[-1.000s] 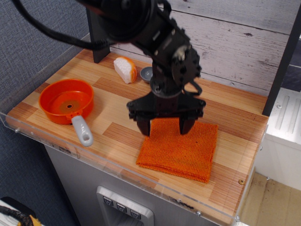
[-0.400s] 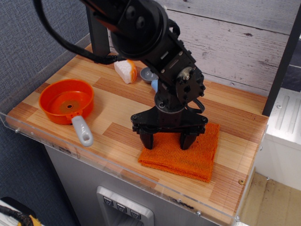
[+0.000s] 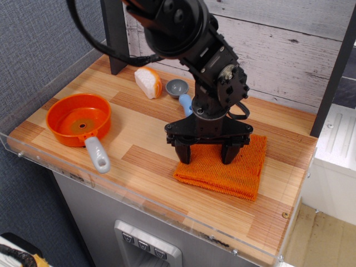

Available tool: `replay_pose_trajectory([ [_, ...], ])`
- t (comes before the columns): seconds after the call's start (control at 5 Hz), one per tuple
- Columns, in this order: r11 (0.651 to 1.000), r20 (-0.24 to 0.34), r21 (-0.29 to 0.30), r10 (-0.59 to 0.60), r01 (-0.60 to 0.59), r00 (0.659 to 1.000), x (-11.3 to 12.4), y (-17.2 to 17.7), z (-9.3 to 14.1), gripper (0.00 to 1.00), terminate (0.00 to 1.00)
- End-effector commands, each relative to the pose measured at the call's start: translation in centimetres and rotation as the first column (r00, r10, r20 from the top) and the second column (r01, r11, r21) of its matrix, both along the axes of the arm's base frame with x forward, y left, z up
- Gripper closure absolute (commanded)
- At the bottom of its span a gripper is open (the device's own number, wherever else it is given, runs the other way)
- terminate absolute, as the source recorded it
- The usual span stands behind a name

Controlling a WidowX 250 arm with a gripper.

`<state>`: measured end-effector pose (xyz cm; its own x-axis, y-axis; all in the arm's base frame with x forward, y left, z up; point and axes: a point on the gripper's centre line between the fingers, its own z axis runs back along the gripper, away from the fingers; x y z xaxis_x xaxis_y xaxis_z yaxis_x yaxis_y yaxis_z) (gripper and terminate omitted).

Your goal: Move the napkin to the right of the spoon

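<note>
The napkin (image 3: 223,172), an orange ribbed cloth, lies flat on the wooden counter at the front right. My gripper (image 3: 206,156) stands over its near-left part, jaws spread wide, both fingertips (image 3: 184,154) down on the cloth. The spoon (image 3: 177,87) lies behind it to the left. Its grey bowl is in view, and its light-blue handle (image 3: 186,103) is partly hidden by my arm. The napkin is in front of and to the right of the spoon.
An orange pan (image 3: 78,118) with a grey handle (image 3: 98,155) sits at the left. A white and orange object (image 3: 148,82) lies beside the spoon. A black post (image 3: 114,39) stands at the back. A clear rail (image 3: 139,203) runs along the counter's front edge.
My gripper has come down onto the cloth, and the napkin has slid right. The cloth looks as flat as before. The spoon is now more uncovered.
</note>
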<state>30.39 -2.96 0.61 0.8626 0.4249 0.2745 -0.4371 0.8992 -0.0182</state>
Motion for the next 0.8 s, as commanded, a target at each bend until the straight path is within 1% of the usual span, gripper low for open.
replay_pose_trajectory([
  [0.0, 1.000, -0.084, -0.003, 0.003, -0.003, 0.996, 0.6, 0.7, -2.8, 0.00, 0.00],
  [0.2, 1.000, -0.090, -0.006, -0.018, 0.017, 0.996, 1.7, 0.4, -3.5, 0.00, 0.00],
  [0.6, 0.999, -0.111, -0.041, -0.035, 0.031, 0.993, 4.0, -0.5, -4.4, 0.00, 0.00],
])
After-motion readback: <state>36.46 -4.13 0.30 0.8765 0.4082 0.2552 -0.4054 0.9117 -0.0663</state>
